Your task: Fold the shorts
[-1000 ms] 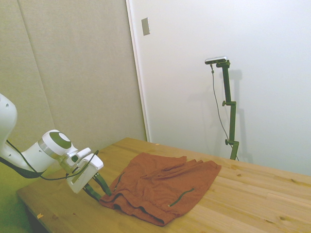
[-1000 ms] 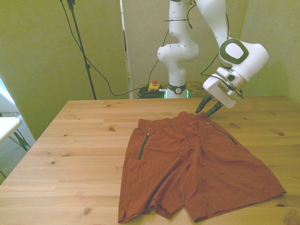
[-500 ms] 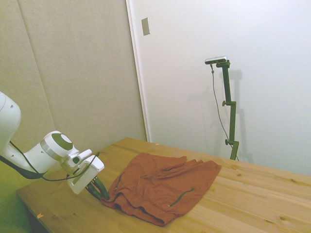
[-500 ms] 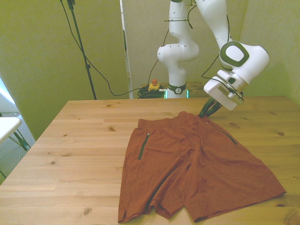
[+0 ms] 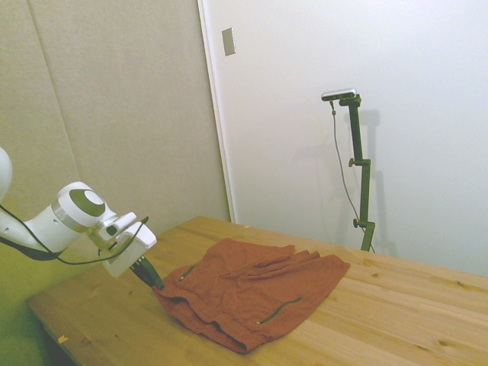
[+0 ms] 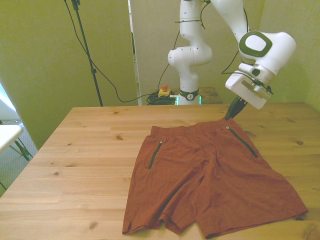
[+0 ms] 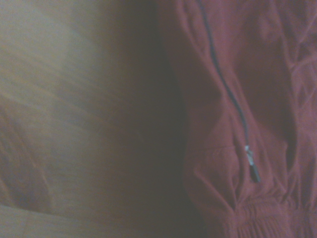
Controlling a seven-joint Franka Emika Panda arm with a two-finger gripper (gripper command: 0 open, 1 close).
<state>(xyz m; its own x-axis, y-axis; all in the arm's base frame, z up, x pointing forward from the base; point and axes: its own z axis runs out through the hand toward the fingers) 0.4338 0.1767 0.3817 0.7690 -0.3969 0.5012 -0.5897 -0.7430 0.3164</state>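
Observation:
The rust-orange shorts [image 6: 210, 175] lie spread flat on the wooden table [image 6: 90, 150], waistband toward the far edge and both legs toward the near edge. My gripper [image 6: 231, 115] is shut on the waistband corner at the front view's right, holding it slightly off the wood. From the side, the gripper [image 5: 155, 282] pinches the near-left corner of the shorts [image 5: 252, 293], which look rumpled there. The wrist view shows the shorts [image 7: 237, 99] close up, blurred, with a dark pocket zipper [image 7: 233, 104].
Bare table [image 5: 396, 320] stretches to the right of the cloth in the side view, and to the front view's left of it. Behind the far edge a small red-and-yellow button box [image 6: 163, 90] sits beside the robot base [image 6: 189, 94] among cables.
The fingers closed on the waistband corner, then moved up and toward the front view's right. That corner and the whole garment shifted slightly with them.

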